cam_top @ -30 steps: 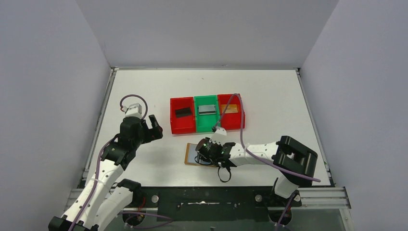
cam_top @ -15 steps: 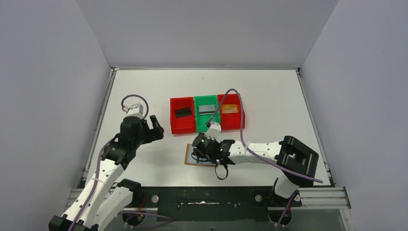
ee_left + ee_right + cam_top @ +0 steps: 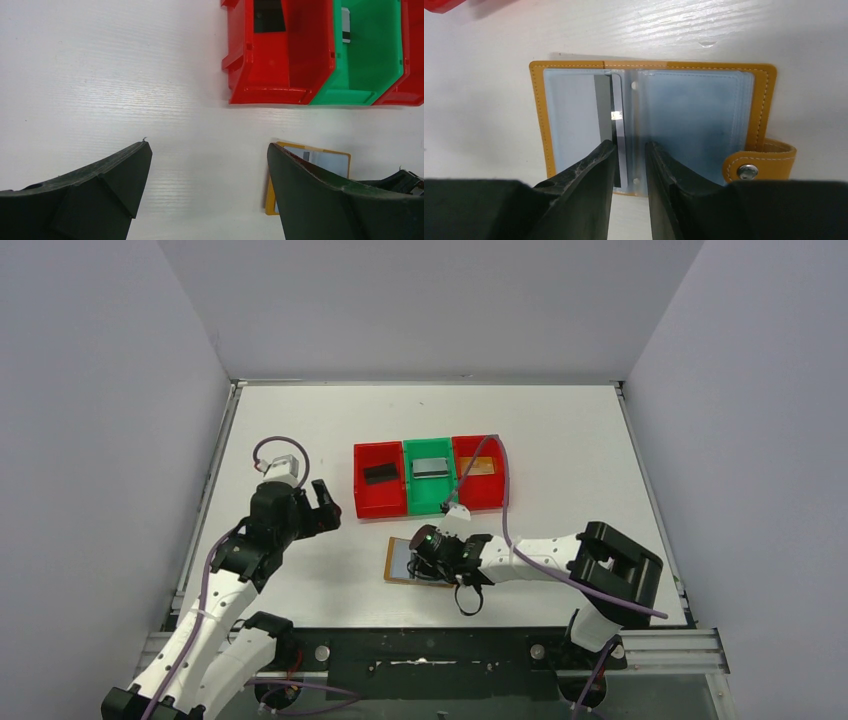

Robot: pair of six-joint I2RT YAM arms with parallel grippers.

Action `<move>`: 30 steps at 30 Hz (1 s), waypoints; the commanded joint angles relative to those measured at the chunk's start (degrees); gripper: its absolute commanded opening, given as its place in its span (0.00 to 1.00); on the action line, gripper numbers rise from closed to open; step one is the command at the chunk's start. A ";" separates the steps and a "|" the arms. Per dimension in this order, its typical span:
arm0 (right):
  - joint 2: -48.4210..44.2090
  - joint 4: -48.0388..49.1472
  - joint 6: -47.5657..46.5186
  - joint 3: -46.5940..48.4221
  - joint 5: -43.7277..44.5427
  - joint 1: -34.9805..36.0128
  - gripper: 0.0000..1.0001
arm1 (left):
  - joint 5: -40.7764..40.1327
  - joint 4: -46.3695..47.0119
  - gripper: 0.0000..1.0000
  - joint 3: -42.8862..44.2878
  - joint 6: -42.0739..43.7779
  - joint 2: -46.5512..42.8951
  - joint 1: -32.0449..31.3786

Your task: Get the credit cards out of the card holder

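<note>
Holder (image 3: pixel 400 564) lies open and flat on the counter (image 3: pixel 300 430), near edge, just right of centre. It is on the near side of the bins and apart from them.

In the right wrist view you see its orange border, two pale blue panels and the snap tab (image 3: pixel 759 167) at its right side. A card (image 3: pixel 605 107) sits part way out of the left panel's pocket, its pale edge strip next to the spine.

Right gripper (image 3: pixel 629 147): low over the holder's middle. Jaws parted by a narrow gap, one finger (image 3: pixel 591 175) over the left panel, the other on the spine side. The card's edge strip runs into the gap. You cannot tell whether either finger touches it.

Left gripper (image 3: pixel 209 146): jaws wide apart, empty, above bare counter left of the holder, well apart from it.

Bins in a row, touching:
- left red bin (image 3: pixel 378 485) holds a dark card (image 3: pixel 380 472)
- green bin (image 3: pixel 430 488) holds a grey card (image 3: pixel 432 467)
- right red bin (image 3: pixel 487 490) holds an orange card (image 3: pixel 480 466)
</note>
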 commanded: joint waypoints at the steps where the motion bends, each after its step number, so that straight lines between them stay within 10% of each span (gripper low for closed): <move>1: -2.10 -3.35 2.63 -0.40 3.36 -0.22 0.30 | 1.70 3.55 0.88 0.62 1.05 0.28 0.22; 8: -1.73 -6.87 0.73 3.00 5.82 0.05 0.30 | 6.76 5.37 0.81 0.39 1.77 0.61 0.21; 18: -6.17 5.10 -3.66 -0.28 2.28 -0.13 0.28 | 27.65 13.29 0.47 -4.04 -5.37 3.82 -0.44; 30: -2.99 12.93 -1.04 -4.11 -5.86 -2.90 0.28 | 31.37 17.95 0.46 -7.29 -10.36 8.19 -3.80</move>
